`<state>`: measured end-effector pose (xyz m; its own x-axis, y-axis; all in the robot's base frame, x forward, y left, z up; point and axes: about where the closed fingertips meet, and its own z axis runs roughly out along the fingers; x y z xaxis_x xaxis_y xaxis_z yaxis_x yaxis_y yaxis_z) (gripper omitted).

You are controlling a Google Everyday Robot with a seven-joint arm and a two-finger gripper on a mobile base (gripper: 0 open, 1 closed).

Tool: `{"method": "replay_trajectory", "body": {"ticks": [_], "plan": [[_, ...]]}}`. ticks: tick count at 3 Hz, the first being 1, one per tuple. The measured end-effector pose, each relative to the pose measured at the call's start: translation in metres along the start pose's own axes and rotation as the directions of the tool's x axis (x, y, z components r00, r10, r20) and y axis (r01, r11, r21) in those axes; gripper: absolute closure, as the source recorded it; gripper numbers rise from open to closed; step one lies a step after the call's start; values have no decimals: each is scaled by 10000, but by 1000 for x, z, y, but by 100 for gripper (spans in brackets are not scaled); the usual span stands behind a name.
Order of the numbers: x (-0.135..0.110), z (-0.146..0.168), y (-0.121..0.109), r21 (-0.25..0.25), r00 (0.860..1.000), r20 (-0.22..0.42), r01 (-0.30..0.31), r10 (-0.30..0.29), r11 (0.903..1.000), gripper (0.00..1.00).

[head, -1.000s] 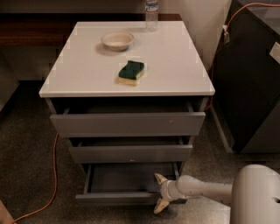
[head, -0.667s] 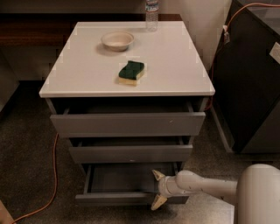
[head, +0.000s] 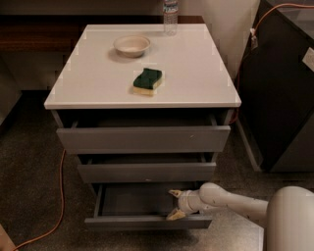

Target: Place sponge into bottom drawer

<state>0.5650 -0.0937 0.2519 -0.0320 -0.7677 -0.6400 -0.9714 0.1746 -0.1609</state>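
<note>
On the white worktop (head: 196,73) a cream bowl (head: 131,45) stands to the left. Just to the right of it and nearer the front lies the sponge (head: 147,81), flat, with the dark green side up and the pale yellow foam below. It is apart from the bowl and well above the bottom drawer (head: 142,222). I judge that the sponge is light and soft, so it will give under pressure and cannot break. The green top looks rough, so it should not slip. A good hold is probably across the two long sides, pressing into the foam at the middle, coming down from above.

On the floor at the left an orange cable (head: 59,196) runs over the dark carpet. The worktop is smooth and level, with free space around the sponge. A water bottle (head: 170,11) stands at the back edge. Below, all three grey drawers are pulled out, and the bottom drawer shows a shallow grey tray. The tool (head: 175,203) is at the right part of this drawer, over its front edge, with its fingers spread and nothing between them. At the far right stands a dark cabinet (head: 284,98), close beside the drawers.
</note>
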Motion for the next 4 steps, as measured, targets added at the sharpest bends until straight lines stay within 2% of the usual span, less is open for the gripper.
{"method": "replay_trajectory", "body": {"ticks": [1,2,3,4], "plan": [[3,-2,-17,65,9987,253,-448,446,9990,48],[13,4,-41,206,9979,-76,-642,644,9977,79],[26,15,-54,243,9964,-490,-687,698,9973,100],[43,37,-55,95,9922,-941,-818,823,9966,100]]}}
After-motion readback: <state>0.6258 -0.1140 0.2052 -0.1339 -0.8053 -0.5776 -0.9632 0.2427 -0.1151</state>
